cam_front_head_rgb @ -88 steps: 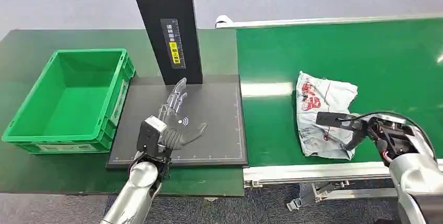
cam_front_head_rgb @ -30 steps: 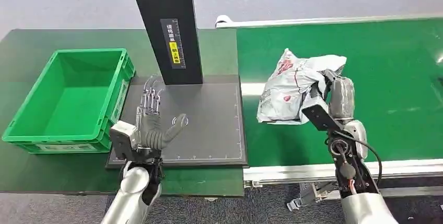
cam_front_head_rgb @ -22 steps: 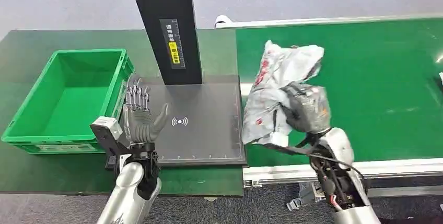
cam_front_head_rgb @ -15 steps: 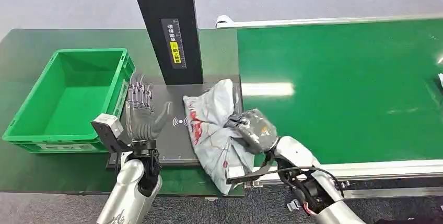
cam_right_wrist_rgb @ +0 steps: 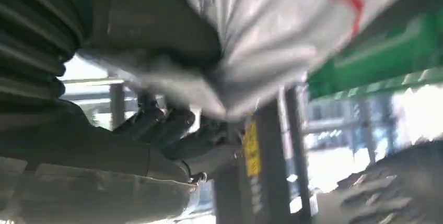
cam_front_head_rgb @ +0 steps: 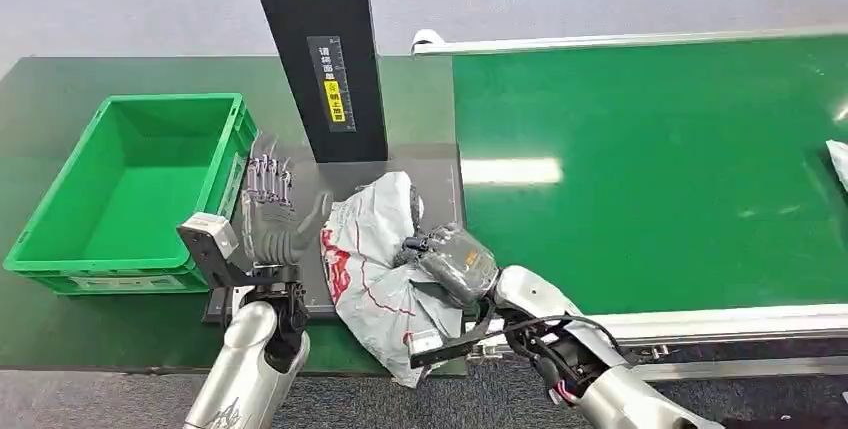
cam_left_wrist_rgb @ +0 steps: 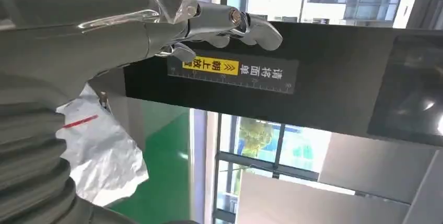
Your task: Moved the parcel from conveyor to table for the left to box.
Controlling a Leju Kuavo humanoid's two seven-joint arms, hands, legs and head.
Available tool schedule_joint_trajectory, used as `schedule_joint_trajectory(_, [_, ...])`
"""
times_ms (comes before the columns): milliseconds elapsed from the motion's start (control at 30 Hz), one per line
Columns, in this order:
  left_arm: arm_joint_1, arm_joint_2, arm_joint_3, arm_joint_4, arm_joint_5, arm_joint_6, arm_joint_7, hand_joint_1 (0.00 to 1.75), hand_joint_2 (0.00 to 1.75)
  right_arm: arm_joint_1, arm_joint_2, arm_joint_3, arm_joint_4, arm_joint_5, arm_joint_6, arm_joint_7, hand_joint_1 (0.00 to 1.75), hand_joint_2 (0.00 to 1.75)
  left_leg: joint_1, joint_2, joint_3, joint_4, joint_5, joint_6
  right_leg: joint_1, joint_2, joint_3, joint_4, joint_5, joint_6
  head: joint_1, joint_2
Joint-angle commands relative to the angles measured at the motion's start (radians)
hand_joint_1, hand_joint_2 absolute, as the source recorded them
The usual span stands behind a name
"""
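Note:
The parcel (cam_front_head_rgb: pixel 375 269) is a crumpled grey plastic mailer with red print, held over the black scanner pad (cam_front_head_rgb: pixel 440 174) and the table's front edge. My right hand (cam_front_head_rgb: pixel 450 257) grips it from the right side, fingers curled into the bag; the right wrist view shows the parcel (cam_right_wrist_rgb: pixel 271 31) pressed against my right hand (cam_right_wrist_rgb: pixel 172 130). My left hand (cam_front_head_rgb: pixel 268 221) stands upright, fingers apart and holding nothing, just left of the parcel and beside the green box (cam_front_head_rgb: pixel 60 249). The left wrist view shows the left hand's fingers (cam_left_wrist_rgb: pixel 219 23) spread near the parcel (cam_left_wrist_rgb: pixel 102 151).
A black scanner post (cam_front_head_rgb: pixel 320 49) rises behind the pad. The green conveyor belt (cam_front_head_rgb: pixel 650 169) stretches to the right, with another white item (cam_front_head_rgb: pixel 838 161) at its far right edge. The dark green table (cam_front_head_rgb: pixel 100 74) lies behind the box.
My right hand has carried the parcel from the conveyor leftward and up over the scanner pad. My left hand moved left toward the box and turned upright. Another item entered on the belt.

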Motion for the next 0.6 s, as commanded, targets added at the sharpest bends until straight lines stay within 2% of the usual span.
schedule_joint_trajectory(33, [0.03, 0.016, 0.03, -0.01, -0.004, 0.002, 0.01, 0.0, 1.75, -0.041, 0.011, -0.221, -0.071, -0.216, -0.104, 0.034, 0.0, 1.75, 0.0, 0.002, 0.004, -0.002, -0.001, 0.001, 0.0, 0.002, 0.003, -0.002, 0.0, -0.001, 0.0, 0.0])
schedule_joint_trajectory(67, [0.036, 0.017, 0.028, -0.014, -0.005, 0.003, 0.01, 0.0, 1.75, -0.03, 0.005, -0.249, -0.104, -0.244, -0.094, 0.032, 0.0, 1.75, -0.001, 0.002, 0.004, -0.002, -0.001, 0.001, 0.0, 0.003, 0.003, -0.003, 0.0, -0.001, 0.0, 0.0])
schedule_joint_trajectory(100, [0.045, 0.018, 0.027, -0.02, 0.0, 0.001, 0.014, 0.0, 1.75, 0.01, 0.017, -0.338, -0.183, -0.408, -0.005, -0.002, 0.0, 1.75, -0.001, 0.002, 0.002, -0.001, -0.001, 0.001, 0.0, 0.002, 0.002, -0.002, 0.0, 0.0, 0.001, 0.0])
schedule_joint_trajectory(167, [0.057, 0.019, 0.023, -0.028, 0.005, -0.002, 0.009, 0.0, 1.75, 0.033, 0.009, -0.378, -0.232, -0.437, 0.026, 0.001, 0.0, 1.75, -0.001, 0.001, 0.001, -0.001, -0.001, 0.0, -0.001, 0.001, 0.001, -0.001, 0.0, 0.0, 0.001, 0.0])
schedule_joint_trajectory(200, [0.063, 0.025, 0.012, -0.026, 0.003, 0.003, 0.008, 0.0, 1.75, 0.054, 0.016, -0.422, -0.27, -0.51, 0.086, -0.005, 0.0, 1.75, -0.001, 0.001, 0.002, -0.001, -0.001, 0.0, 0.0, 0.001, 0.002, -0.001, -0.001, -0.001, 0.0, 0.0])
schedule_joint_trajectory(267, [0.065, 0.026, 0.003, -0.014, 0.001, 0.001, 0.006, 0.0, 1.75, 0.062, 0.015, -0.449, -0.295, -0.551, 0.144, -0.004, 0.0, 1.75, 0.0, -0.001, 0.003, -0.002, -0.001, 0.0, 0.0, -0.001, 0.004, -0.002, -0.001, -0.001, 0.0, 0.0])
schedule_joint_trajectory(367, [0.069, 0.02, 0.002, -0.013, 0.005, 0.006, -0.004, 0.0, 1.75, 0.085, 0.051, -0.534, -0.335, -0.77, 0.394, 0.06, 0.0, 1.75, 0.0, 0.0, 0.001, 0.0, -0.001, 0.0, 0.0, 0.001, 0.001, -0.001, 0.0, 0.0, 0.001, 0.0])
schedule_joint_trajectory(400, [0.067, 0.023, -0.006, -0.008, -0.007, 0.007, 0.001, 0.0, 1.75, 0.094, 0.058, -0.569, -0.336, -0.883, 0.523, 0.096, 0.0, 1.75, -0.001, 0.0, 0.003, -0.002, -0.001, 0.0, 0.0, 0.001, 0.003, -0.002, -0.001, -0.001, 0.0, 0.0])
schedule_joint_trajectory(433, [0.064, 0.023, -0.014, -0.002, -0.011, 0.005, 0.002, 0.0, 1.75, 0.102, 0.063, -0.597, -0.32, -0.952, 0.601, 0.136, 0.0, 1.75, 0.0, -0.001, 0.001, -0.001, 0.0, 0.0, 0.0, 0.0, 0.001, -0.001, 0.0, -0.001, 0.001, 0.0])
schedule_joint_trajectory(467, [0.064, 0.022, -0.016, -0.001, -0.012, 0.004, 0.002, 0.0, 1.75, 0.105, 0.061, -0.6, -0.316, -0.953, 0.605, 0.135, 0.0, 1.75, 0.0, -0.001, 0.0, -0.001, 0.0, 0.0, 0.0, -0.001, 0.001, -0.001, 0.0, 0.0, 0.0, 0.0])
schedule_joint_trajectory(500, [0.062, 0.022, -0.025, 0.006, -0.023, 0.003, 0.004, 0.0, 1.75, 0.106, 0.069, -0.624, -0.28, -1.032, 0.705, 0.194, 0.0, 1.75, 0.0, -0.002, 0.002, -0.001, 0.0, 0.0, 0.0, -0.002, 0.002, -0.001, -0.001, -0.001, 0.0, 0.0])
schedule_joint_trajectory(600, [0.048, 0.038, -0.073, 0.034, -0.101, -0.01, 0.035, 0.0, 1.75, 0.091, 0.061, -0.609, -0.205, -1.022, 0.778, 0.225, 0.0, 1.75, 0.0, -0.002, 0.003, -0.002, 0.0, 0.0, 0.0, -0.002, 0.004, -0.002, 0.0, 0.0, 0.0, 0.0])
